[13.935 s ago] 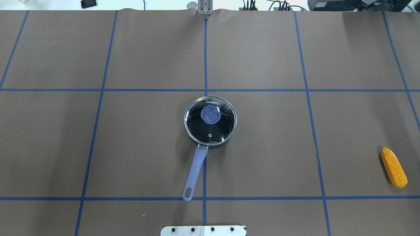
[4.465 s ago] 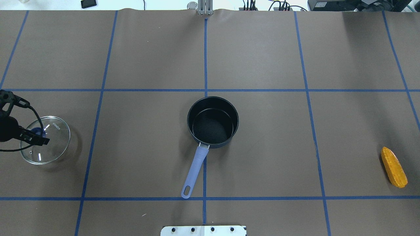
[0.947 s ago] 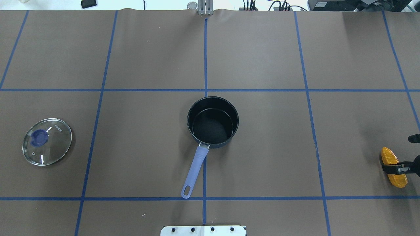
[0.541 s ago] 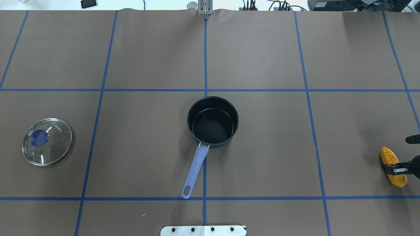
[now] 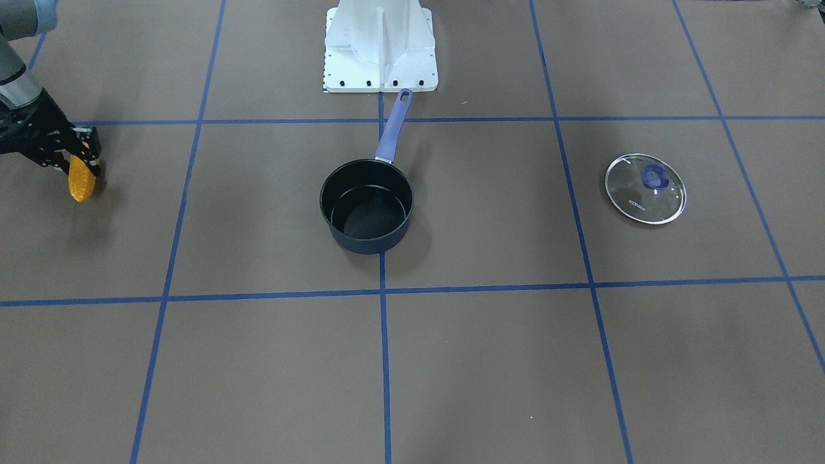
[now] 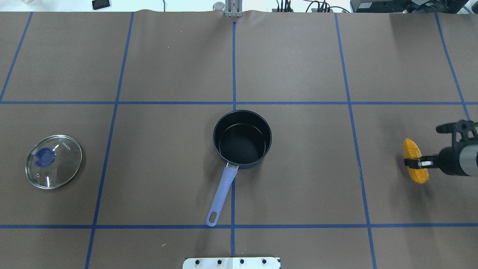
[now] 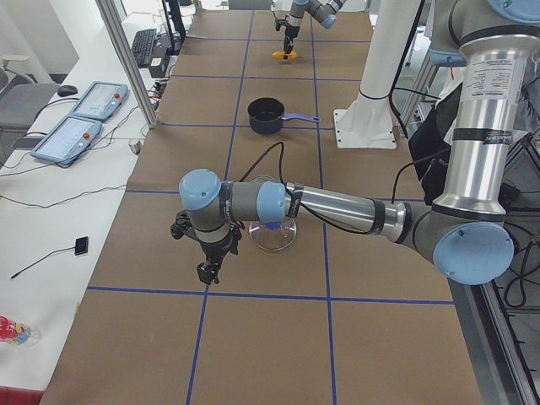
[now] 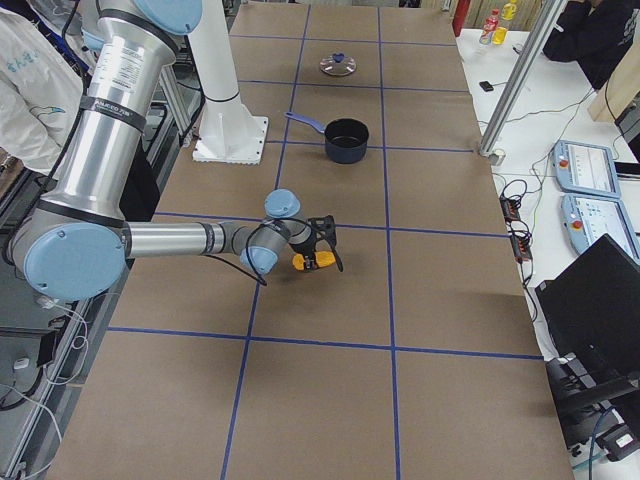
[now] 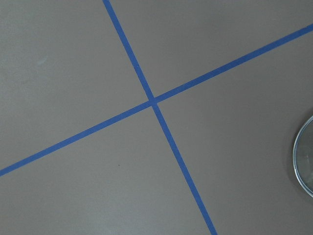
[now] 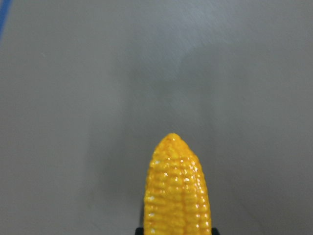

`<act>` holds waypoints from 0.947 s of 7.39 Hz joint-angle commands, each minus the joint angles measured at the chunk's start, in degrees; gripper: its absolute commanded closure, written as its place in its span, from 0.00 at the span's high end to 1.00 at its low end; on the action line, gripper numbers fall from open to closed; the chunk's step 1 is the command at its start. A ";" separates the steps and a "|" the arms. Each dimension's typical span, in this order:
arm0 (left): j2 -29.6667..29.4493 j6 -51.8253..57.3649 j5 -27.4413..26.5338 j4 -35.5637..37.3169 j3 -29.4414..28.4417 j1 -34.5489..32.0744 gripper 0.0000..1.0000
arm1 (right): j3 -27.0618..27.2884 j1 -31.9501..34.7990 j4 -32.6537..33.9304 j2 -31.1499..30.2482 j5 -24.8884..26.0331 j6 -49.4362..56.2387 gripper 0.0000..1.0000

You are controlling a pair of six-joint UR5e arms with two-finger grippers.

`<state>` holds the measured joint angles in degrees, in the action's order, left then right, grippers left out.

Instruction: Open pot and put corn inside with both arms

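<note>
Out at the right of the bench (image 6: 298, 186), I am gripping the corn (image 6: 410, 149) in my right claw (image 6: 413, 163); the carry to the open pot (image 6: 242, 111) is coming next.

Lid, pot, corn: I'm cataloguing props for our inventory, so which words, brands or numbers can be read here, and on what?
"KONKA": printed in white near the rim of the glass lid.
Pot: no writing visible.
Corn: no writing visible.
Control tablets beside the table: any markings are too small to read.
</note>
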<state>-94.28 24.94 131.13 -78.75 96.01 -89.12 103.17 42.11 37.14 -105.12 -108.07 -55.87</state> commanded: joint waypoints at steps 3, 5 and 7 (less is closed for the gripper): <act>1.02 -9.94 3.57 0.09 -0.29 0.00 0.99 | 3.51 3.68 41.40 34.37 -2.24 -0.99 0.00; 3.92 -12.02 6.59 -2.18 1.02 -0.09 0.99 | 6.59 1.15 56.60 45.14 -2.15 -5.78 0.00; 4.27 -12.11 6.68 -2.20 0.76 -0.09 0.99 | 3.63 -3.77 57.17 51.74 0.47 -12.74 0.00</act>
<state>-90.46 13.05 137.59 -80.71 96.77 -89.20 108.51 41.20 92.87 -57.98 -109.22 -64.54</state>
